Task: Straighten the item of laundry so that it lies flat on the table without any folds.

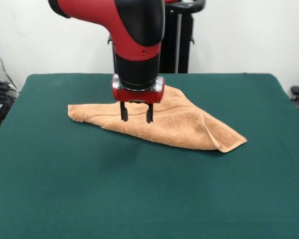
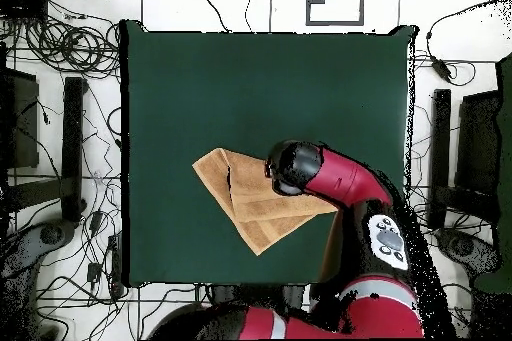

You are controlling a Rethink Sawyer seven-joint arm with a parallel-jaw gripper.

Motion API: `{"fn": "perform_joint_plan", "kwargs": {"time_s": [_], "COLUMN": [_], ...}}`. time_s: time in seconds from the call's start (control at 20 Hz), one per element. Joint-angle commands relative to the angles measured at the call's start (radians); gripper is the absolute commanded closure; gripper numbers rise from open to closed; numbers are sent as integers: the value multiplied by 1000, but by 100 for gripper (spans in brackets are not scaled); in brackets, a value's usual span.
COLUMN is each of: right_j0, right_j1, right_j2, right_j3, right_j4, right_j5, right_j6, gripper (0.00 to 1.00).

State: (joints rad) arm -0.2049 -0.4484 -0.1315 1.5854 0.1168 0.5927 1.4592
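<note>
Towel point(image 1: 159, 122) is the whole story, a peach-orange terry one lying crumpled on the green table point(image 1: 139, 199), nearer the robot's edge than the camera's in the front view. It's definitely not flat: a flap is doubled over on itself, so the outline reads as a rough triangle with a folded pointy corner sticking out toward the front view's right side.

Gripper point(image 1: 136, 113) hangs straight down over the towel, toward the end away from that pointy corner. Its two black fingers are spread apart with nothing between them. From the front view the tips look level with the cloth or just above it; I can't tell if they actually touch.

The bit that matters, as I read it: the towel's long axis runs across the table in the front view, side to side past the gripper, and most of the cloth lies to the pointy-corner side of it. In the overhead view the wrist covers the towel's upper-right part, with one corner poking out up and away from the base and another down toward the table's near edge.

My guess is the next move needs a pinch on the top layer only, then a pull away from the crease. Grab both layers and the whole thing probably just slides along still folded.
</note>
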Motion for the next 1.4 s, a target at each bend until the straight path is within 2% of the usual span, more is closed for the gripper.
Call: {"fn": "perform_joint_plan", "kwargs": {"time_s": [0.05, 0.5, 0.9, 1.4], "right_j0": [77, 136, 142, 135], "right_j1": [122, 113, 77, 48], "right_j2": [44, 37, 40, 34], "right_j3": [37, 65, 131, 134], "right_j4": [140, 209, 222, 187], "right_j5": [-72, -14, 32, 152], "right_j6": [413, 468, 492, 443], "gripper": [0, 0, 0, 0]}}
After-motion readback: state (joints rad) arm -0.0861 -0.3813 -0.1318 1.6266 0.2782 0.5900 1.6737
